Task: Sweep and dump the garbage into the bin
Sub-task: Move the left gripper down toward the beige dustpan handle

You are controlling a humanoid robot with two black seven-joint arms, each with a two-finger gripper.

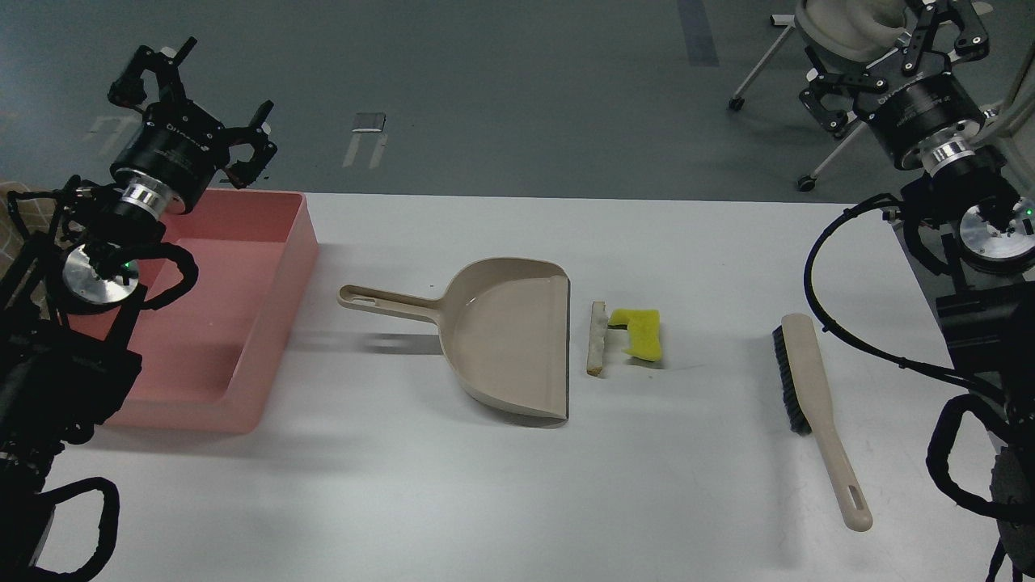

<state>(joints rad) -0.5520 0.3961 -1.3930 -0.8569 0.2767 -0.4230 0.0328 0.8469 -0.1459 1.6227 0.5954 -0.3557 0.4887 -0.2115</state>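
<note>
Two scraps of garbage lie mid-table: a thin whitish slice with a brown crust [597,348] and, right of it, a yellow sponge piece with dark backing [640,332]. Just left of them lies the beige dustpan [508,347], mouth toward the scraps, handle pointing left. A beige brush with black bristles [813,404] rests on the table to the right. The pink bin [267,275] stands at the left edge. My left gripper [198,101] hovers open above the bin's far corner, holding nothing. My right gripper [893,61] is raised at the far right, open and empty.
The white table [485,501] ends at a far edge beyond which grey floor shows. A wheeled chair [817,32] stands behind the table near my right gripper. Black cables loop along the right arm above the table's right edge.
</note>
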